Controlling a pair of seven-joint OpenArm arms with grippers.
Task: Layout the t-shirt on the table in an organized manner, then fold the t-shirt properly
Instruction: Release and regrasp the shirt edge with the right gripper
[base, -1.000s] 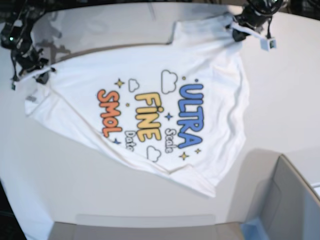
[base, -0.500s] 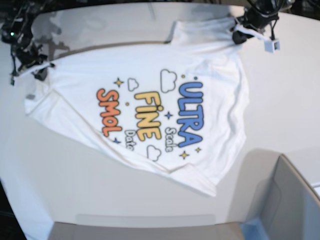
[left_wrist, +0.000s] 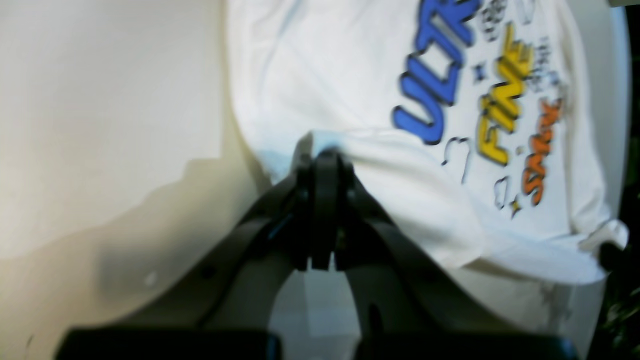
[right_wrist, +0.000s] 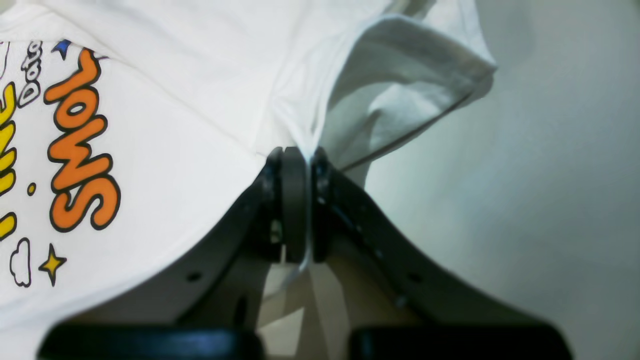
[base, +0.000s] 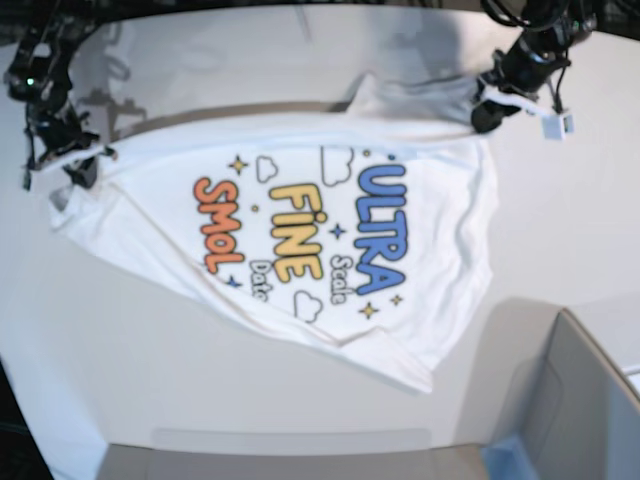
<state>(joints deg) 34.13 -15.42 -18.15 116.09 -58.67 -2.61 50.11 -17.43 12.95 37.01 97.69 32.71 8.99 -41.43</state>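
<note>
light: bright, even | shadows: soft | left wrist: blurred | base: slightly blurred

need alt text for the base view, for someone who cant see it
A white t-shirt with a colourful letter print lies face up on the table, stretched between two end effectors shut on its upper edge: the right end effector at the view's left, the left end effector at the view's right.

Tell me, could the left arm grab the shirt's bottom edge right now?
Probably not yet. The left gripper is shut on a top corner of the t-shirt, so its jaws are busy. The bottom edge lies bare on the table, nothing covering it.
</note>
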